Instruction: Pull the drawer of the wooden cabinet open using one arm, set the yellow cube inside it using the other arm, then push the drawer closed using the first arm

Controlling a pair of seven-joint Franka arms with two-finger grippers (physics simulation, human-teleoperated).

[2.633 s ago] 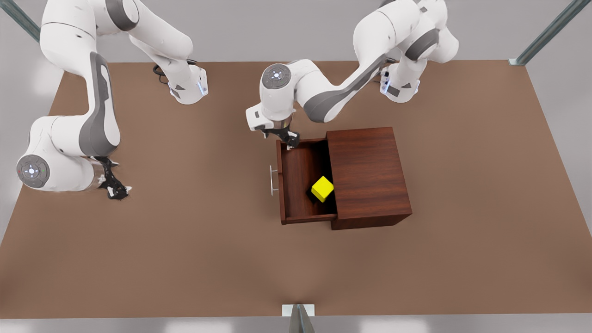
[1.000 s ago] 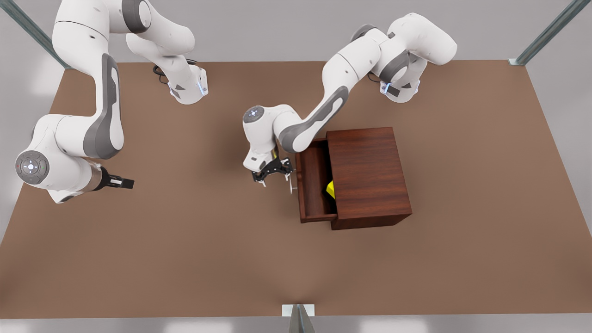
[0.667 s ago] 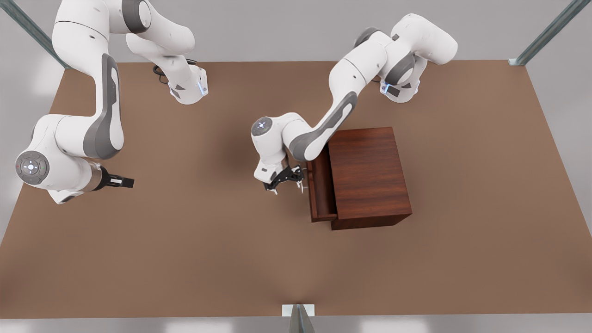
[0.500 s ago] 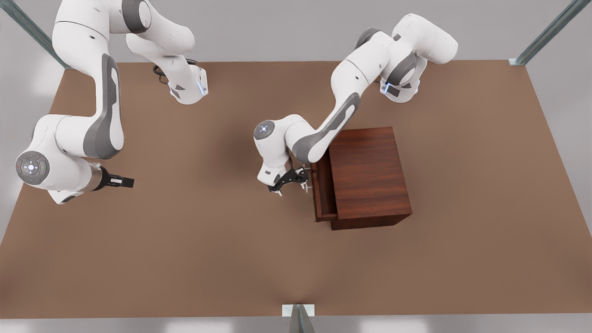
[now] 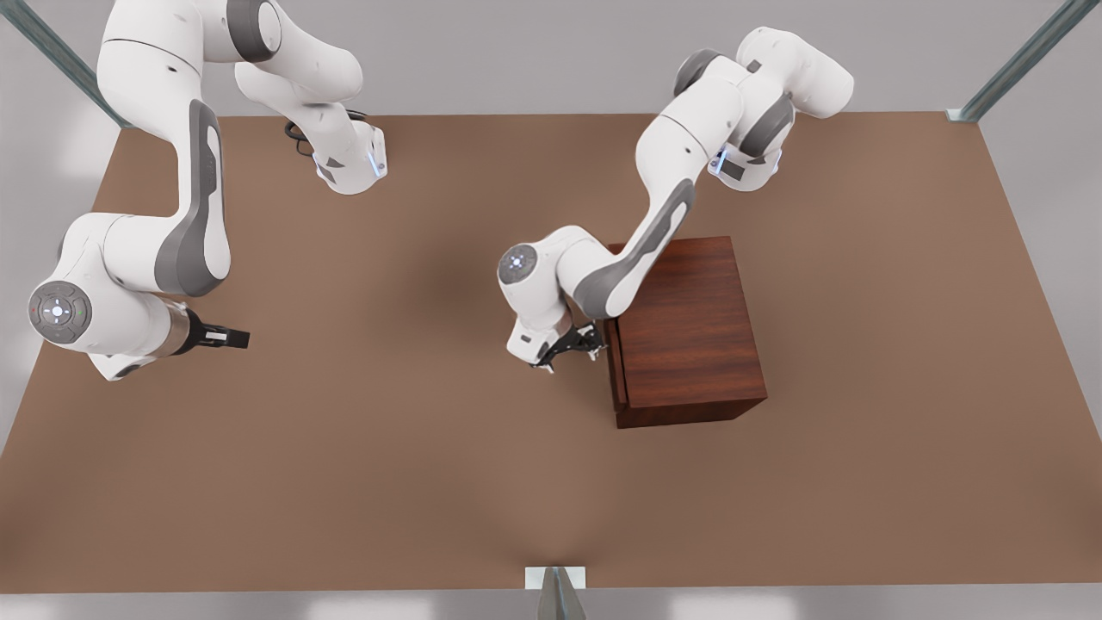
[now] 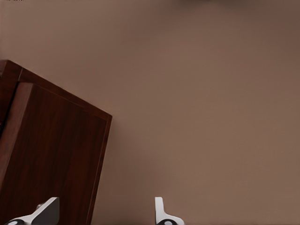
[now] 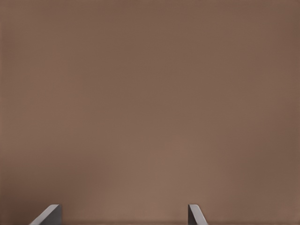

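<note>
Drawer [image 5: 617, 372] now nearly flush with wooden cabinet [image 5: 689, 327], cube gone from sight. Left hand [image 5: 575, 349] unclenched against its front; right hand [image 5: 225, 338] waits, unclenched, over desk [image 5: 387, 474].

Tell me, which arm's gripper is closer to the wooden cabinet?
The left gripper: it sits right at the drawer front of the wooden cabinet. The right gripper waits far off toward the front view's left.
</note>
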